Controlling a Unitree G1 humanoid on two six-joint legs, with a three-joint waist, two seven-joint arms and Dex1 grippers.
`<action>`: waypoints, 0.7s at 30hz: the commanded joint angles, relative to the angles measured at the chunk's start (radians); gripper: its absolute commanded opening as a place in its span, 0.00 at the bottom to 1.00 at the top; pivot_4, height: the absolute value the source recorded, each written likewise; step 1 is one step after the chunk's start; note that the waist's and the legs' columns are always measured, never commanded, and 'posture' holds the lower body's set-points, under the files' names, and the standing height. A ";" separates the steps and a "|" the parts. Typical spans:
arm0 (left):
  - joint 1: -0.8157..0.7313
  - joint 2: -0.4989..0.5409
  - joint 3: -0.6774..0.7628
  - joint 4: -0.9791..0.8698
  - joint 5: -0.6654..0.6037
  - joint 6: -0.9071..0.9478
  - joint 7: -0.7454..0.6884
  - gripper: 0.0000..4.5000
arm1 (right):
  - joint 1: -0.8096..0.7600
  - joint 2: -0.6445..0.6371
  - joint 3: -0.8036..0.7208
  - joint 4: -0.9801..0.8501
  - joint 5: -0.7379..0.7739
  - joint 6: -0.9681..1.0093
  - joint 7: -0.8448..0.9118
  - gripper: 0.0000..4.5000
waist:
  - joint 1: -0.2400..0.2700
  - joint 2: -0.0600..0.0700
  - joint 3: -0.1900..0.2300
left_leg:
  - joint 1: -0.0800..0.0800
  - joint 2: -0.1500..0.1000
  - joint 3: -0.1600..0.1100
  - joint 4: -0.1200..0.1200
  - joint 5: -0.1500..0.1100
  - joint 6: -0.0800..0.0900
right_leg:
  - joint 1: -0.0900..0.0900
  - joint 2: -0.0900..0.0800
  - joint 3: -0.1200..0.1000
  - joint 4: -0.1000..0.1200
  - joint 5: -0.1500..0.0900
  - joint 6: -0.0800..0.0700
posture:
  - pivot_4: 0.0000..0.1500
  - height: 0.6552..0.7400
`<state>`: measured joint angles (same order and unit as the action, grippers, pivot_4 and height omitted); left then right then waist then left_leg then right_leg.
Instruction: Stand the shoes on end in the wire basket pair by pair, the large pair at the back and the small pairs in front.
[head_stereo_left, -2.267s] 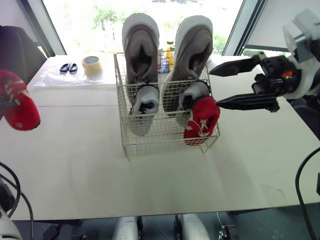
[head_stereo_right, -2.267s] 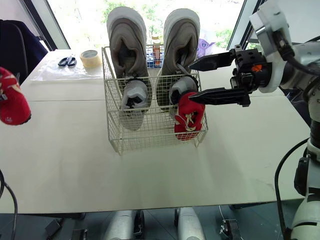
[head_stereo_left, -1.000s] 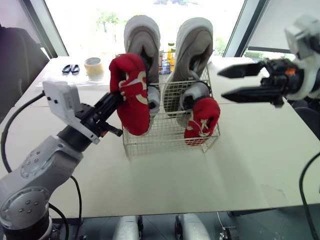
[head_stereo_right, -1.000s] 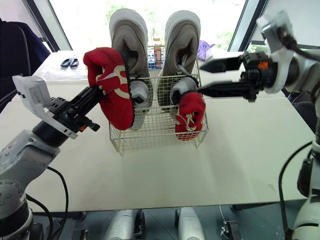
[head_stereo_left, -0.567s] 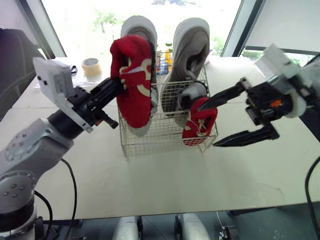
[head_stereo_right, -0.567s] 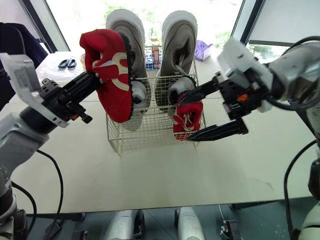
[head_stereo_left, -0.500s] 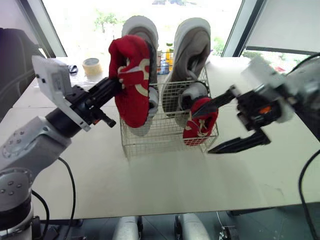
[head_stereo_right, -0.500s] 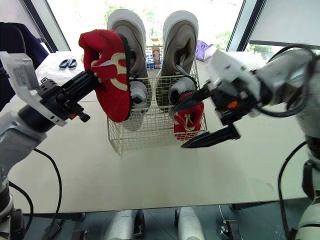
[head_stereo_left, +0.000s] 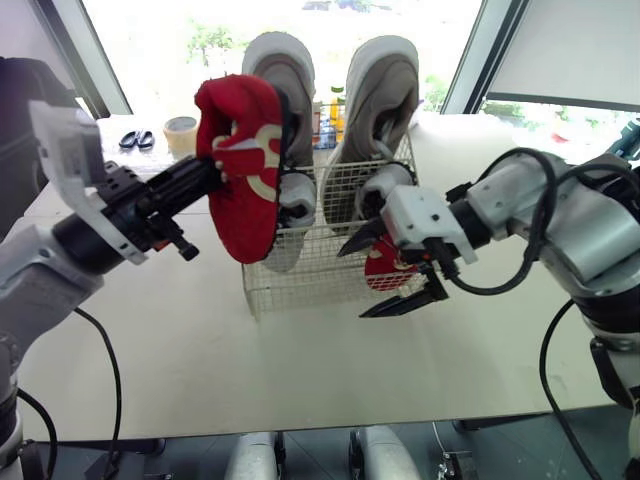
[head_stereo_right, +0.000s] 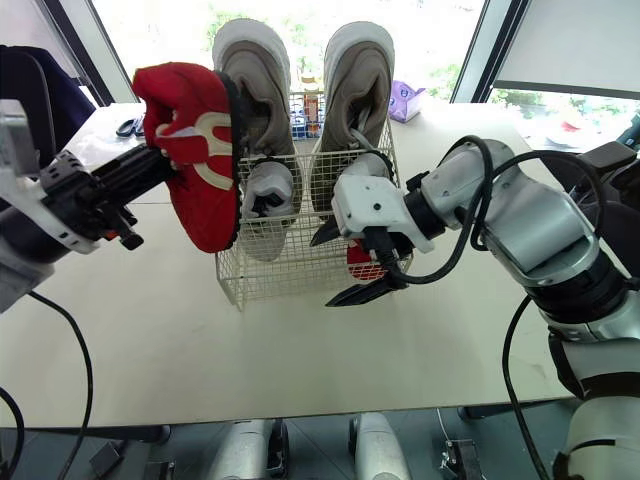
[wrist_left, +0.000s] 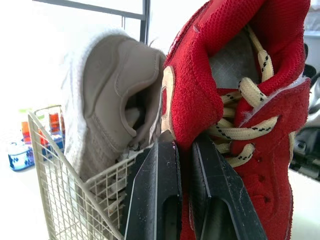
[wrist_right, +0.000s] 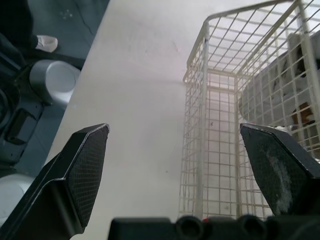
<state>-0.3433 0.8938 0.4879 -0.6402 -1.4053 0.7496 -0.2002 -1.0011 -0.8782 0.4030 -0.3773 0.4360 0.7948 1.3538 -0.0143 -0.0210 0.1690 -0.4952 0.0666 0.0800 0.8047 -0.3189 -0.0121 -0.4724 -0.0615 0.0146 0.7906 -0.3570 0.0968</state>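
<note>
The left end effector (wrist_left: 181, 150) is closed on the rim of the opening of a red shoe (head_stereo_left: 240, 170). It holds the shoe roughly upright and toe-down, above the front corner of the wire basket (head_stereo_left: 300, 285) nearest the worktop's left edge. The right end effector (head_stereo_left: 352, 283) is wide open and empty, just in front of the basket's front wall, close to the second red shoe (head_stereo_left: 381, 272) already standing inside. The basket sits mid-worktop (head_stereo_left: 300, 370) toward the far edge, with the large grey pair (head_stereo_left: 283, 80) at the back and a small grey pair (head_stereo_left: 290, 215) ahead of it. Recommended procedure: align the held shoe over the free front slot beside its mate, clear the top wire, lower toe-first, and release only once the toe is seated. Keep the right end effector clear of the basket wall to avoid shifting it.
</note>
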 joint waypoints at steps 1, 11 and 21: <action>-0.005 -0.005 0.021 -0.010 -0.003 -0.038 0.000 0.00 | 0.015 0.039 0.037 -0.031 -0.044 0.054 -0.075 0.74 | 0.000 0.000 0.000 | 0.000 0.000 0.000 0.000 0.000 0.000 | 0.000 0.000 0.000 0.000 0.000 0.000 | 1.00 0.07; -0.005 -0.025 0.013 -0.005 0.004 -0.055 0.001 0.00 | 0.042 0.080 0.088 -0.105 -0.131 0.137 -0.206 0.03 | -0.001 0.000 0.000 | 0.000 0.000 0.000 0.000 0.000 0.000 | 0.000 0.000 0.000 0.001 0.000 -0.001 | 1.00 0.07; 0.022 -0.126 -0.057 -0.052 0.123 -0.102 0.091 0.00 | -0.045 0.161 -0.323 -0.042 0.214 0.527 -0.263 0.74 | 0.001 0.000 0.000 | -0.001 0.000 0.000 0.000 0.000 0.000 | 0.000 0.000 0.000 0.001 0.001 0.000 | 1.00 0.07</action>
<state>-0.3230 0.7873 0.4397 -0.6540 -1.3354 0.6902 -0.1407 -1.0018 -0.7207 0.1837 -0.4377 0.5942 1.2490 1.1178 -0.0134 -0.0213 0.1687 -0.4959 0.0665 0.0801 0.8047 -0.3189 -0.0122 -0.4728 -0.0617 0.0147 0.7912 -0.3565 0.0966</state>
